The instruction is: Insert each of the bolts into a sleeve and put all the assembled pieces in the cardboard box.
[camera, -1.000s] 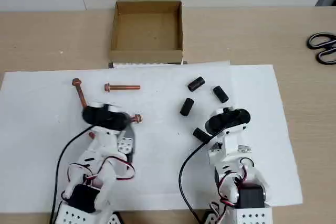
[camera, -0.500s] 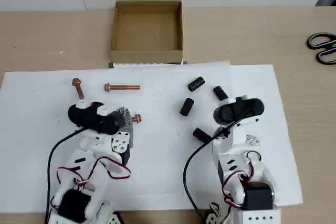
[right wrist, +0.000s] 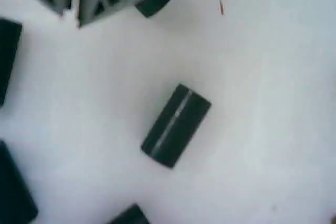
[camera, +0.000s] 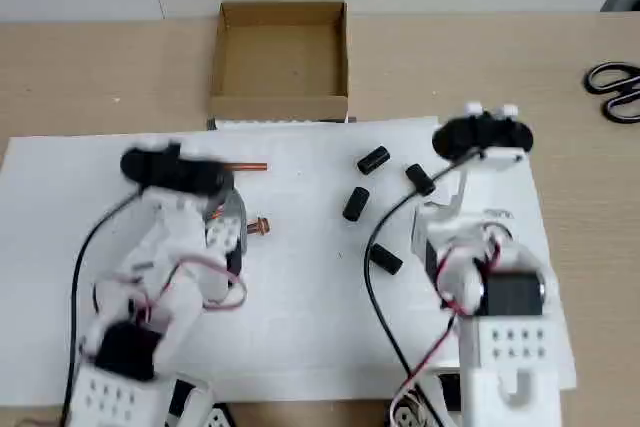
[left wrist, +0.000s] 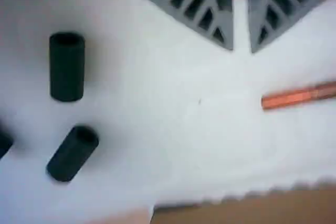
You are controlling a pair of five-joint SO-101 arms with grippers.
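Five black sleeves [camera: 356, 204] lie loose on the white paper sheet [camera: 300, 337], none of them in the cardboard box [camera: 280, 107], which sits on the counter [camera: 100, 77] past the sheet's far edge. Your left claw [left wrist: 240, 48] hangs over the paper, its fingers almost together with a slim gap, near a long copper bolt [left wrist: 299, 95]. Another bolt [camera: 258, 226] lies just beside that claw. Your right claw [right wrist: 71, 17] is pressed together above the paper, near one black sleeve [right wrist: 176, 125].

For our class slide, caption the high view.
Two arms over white paper strewn with black sleeves and copper bolts, cardboard box beyond.
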